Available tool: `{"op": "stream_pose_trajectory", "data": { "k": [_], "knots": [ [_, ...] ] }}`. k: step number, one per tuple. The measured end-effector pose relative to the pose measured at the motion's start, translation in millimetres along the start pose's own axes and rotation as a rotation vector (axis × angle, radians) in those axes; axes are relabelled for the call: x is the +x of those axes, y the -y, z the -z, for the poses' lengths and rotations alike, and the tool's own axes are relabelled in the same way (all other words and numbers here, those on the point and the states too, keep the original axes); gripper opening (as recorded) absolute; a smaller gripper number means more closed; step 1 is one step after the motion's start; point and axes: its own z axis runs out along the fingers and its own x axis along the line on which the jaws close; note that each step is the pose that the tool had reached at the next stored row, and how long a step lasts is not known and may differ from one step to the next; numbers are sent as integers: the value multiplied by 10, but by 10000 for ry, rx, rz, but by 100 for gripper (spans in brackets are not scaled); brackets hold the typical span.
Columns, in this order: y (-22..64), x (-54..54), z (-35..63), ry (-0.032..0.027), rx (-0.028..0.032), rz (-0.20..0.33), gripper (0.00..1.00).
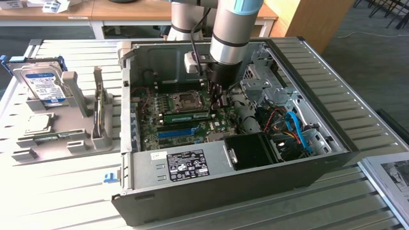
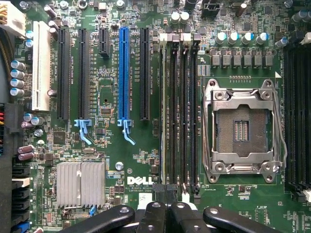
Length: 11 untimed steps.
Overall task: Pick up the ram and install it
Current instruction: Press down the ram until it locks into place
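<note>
From the exterior view I see my arm reaching down into the open computer case, which lies on its side on the slatted tabletop. The pincer hangs low over the motherboard, just beside the empty CPU socket. A green ram stick sits along the memory slots below that socket, close to the pincer. On the exterior view's left, a grey holder carries a hard drive standing upright, a CPU chip lying flat, and another thin board on edge.

In the wrist view I look straight down on the Dell motherboard. The pincer is drawn fully together, its black linkage meeting directly over the end of the ram seated in the memory slots, between the blue expansion slot and the open CPU socket.
</note>
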Motion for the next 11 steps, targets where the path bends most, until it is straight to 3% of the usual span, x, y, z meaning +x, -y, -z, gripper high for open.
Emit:
{"op": "stream_pose_trajectory", "data": {
  "k": [11],
  "knots": [
    [1, -2, -7, 11, 2, 0, 10]
  ]
}}
